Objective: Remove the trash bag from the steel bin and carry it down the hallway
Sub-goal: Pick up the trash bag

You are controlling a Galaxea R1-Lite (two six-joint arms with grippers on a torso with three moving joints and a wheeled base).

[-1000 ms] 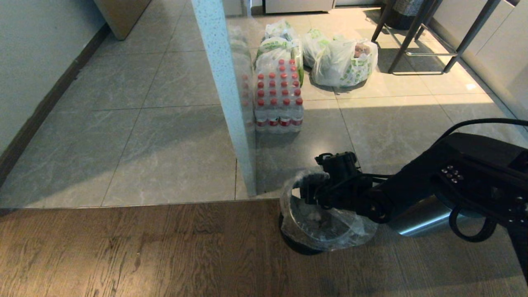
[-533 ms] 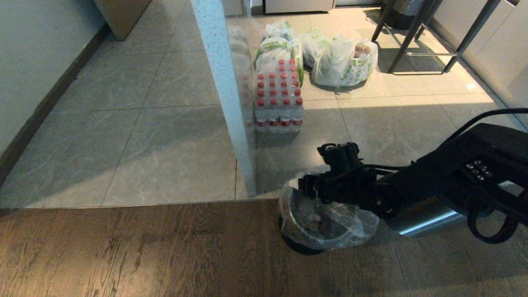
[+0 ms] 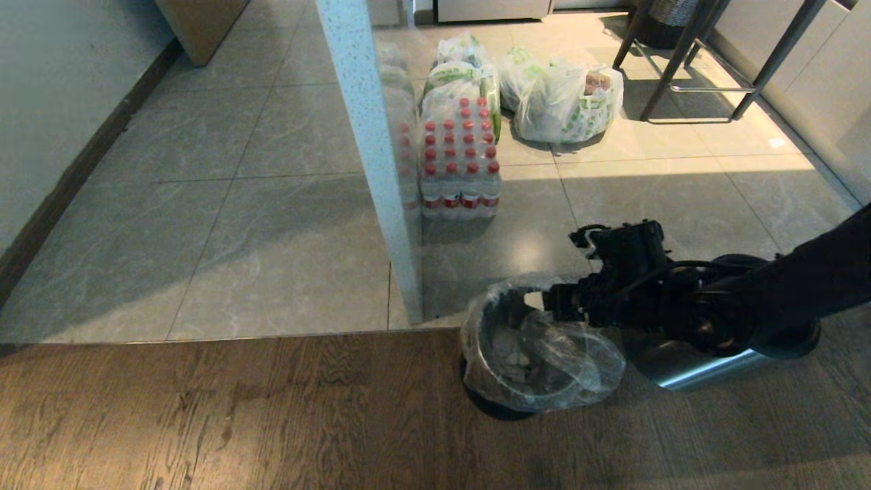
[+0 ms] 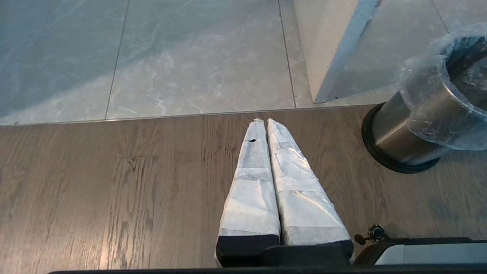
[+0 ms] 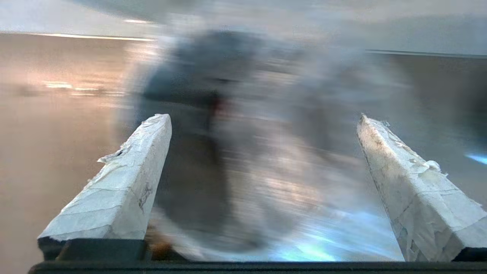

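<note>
A: Where is the trash bag (image 3: 544,354)?
B: I see it lining the steel bin (image 4: 403,140), at the wood floor's (image 3: 238,415) edge. My right gripper (image 5: 264,125) hangs spread above; left gripper (image 4: 265,122) pressed together.

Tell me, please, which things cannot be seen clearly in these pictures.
- Right wrist view: everything between the open right gripper fingers is motion-blurred; what lies there cannot be told.
- Head view: the other steel cylinder is mostly hidden by the right arm.
- Left wrist view: the steel bin and its trash bag are cut off by the picture edge.
- Head view: the bin's contents are too unclear to name.
</note>
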